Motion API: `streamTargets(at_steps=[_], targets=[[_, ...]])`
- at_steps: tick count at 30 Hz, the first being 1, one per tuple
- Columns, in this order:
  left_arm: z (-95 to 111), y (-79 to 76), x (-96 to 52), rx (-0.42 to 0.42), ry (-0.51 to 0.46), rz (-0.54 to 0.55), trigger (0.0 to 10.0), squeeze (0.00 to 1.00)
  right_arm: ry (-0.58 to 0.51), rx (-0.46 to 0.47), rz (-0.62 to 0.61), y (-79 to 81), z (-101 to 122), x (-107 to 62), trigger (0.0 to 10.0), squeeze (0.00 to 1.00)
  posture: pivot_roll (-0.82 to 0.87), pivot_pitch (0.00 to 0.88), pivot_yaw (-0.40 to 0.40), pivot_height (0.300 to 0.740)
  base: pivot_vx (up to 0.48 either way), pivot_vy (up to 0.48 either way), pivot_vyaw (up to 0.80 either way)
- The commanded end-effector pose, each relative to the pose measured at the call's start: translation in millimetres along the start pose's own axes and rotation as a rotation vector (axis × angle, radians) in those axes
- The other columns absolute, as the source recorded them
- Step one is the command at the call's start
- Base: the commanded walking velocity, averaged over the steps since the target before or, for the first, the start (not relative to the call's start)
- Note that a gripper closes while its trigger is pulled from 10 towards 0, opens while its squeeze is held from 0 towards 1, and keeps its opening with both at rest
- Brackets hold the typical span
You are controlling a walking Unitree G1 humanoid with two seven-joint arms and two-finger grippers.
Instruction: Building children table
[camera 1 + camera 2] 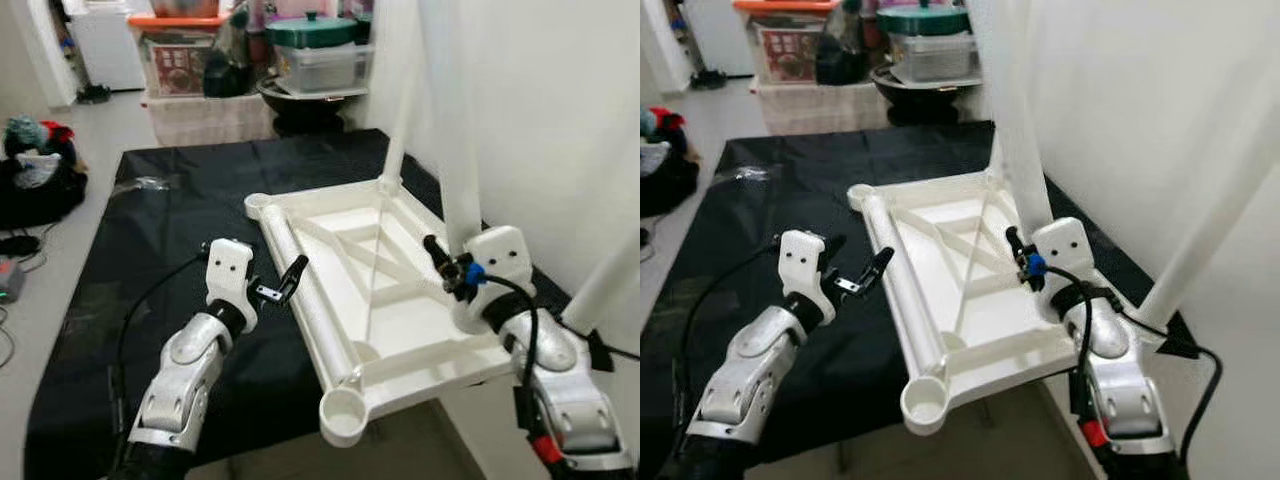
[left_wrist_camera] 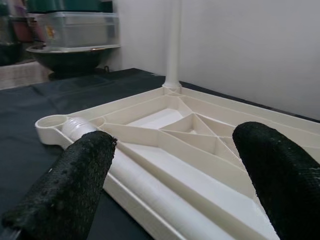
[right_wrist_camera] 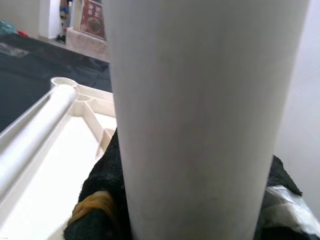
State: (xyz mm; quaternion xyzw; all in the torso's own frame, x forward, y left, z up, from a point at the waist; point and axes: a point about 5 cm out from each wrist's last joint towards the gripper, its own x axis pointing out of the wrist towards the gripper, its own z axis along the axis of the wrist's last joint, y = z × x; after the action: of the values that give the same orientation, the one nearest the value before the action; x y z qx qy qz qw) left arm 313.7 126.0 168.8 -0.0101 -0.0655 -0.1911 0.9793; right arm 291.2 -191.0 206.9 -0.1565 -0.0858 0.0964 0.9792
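Note:
The white plastic table top lies upside down on a black mat. One white leg stands upright in its far corner socket. My right gripper is shut on a second upright leg at the top's right edge, with a black finger on each side; the leg's foot is hidden behind the gripper. A loose leg lies along the left rim. My left gripper hovers open just left of it, fingers apart. The near corner socket holds nothing.
Storage boxes and a covered pot are stacked beyond the mat's far end. A white wall runs close along the right. A third white table leg stands upright beside my right arm. Bags lie on the floor at the left.

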Motion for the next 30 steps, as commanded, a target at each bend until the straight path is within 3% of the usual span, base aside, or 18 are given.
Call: streamTargets(at_steps=[1,8,10,11,15,20,30], targets=[[-0.8,1.7,-0.3,0.007,0.008,0.000,10.0,0.00,-0.023,0.019,0.008,0.1,6.0,0.4,10.0,0.00,0.03,0.000,-0.075,0.740,0.000,0.000,0.00],[-0.8,1.7,-0.4,0.007,0.009,-0.002,10.0,0.00,-0.028,0.097,0.061,0.5,10.6,0.3,10.0,0.00,0.03,0.000,-0.074,0.740,0.000,0.000,0.00],[0.1,1.3,1.1,0.006,0.007,-0.005,10.0,0.00,-0.030,0.205,0.210,-1.9,23.7,-0.6,10.0,0.00,0.03,0.000,-0.071,0.740,0.000,0.000,0.00],[0.1,1.3,1.1,0.006,0.007,-0.005,10.0,0.00,-0.030,0.205,0.210,-1.9,23.7,-0.6,10.0,0.00,0.03,0.000,-0.071,0.740,0.000,0.000,0.00],[0.0,0.4,2.4,0.004,0.007,-0.006,10.0,0.00,0.000,0.245,0.459,4.6,33.5,-12.5,10.0,0.00,0.02,0.000,-0.072,0.740,0.000,0.000,0.00],[-0.3,-1.9,2.0,0.001,0.006,-0.007,10.0,0.00,0.028,0.296,0.635,23.4,31.0,-29.4,10.0,0.00,0.02,0.000,-0.078,0.740,0.000,0.000,0.00],[-0.2,0.8,0.6,0.004,0.009,-0.001,10.0,0.00,0.078,0.417,0.813,49.2,21.8,-46.2,10.0,0.00,0.03,0.000,-0.081,0.740,0.000,0.000,0.00]])
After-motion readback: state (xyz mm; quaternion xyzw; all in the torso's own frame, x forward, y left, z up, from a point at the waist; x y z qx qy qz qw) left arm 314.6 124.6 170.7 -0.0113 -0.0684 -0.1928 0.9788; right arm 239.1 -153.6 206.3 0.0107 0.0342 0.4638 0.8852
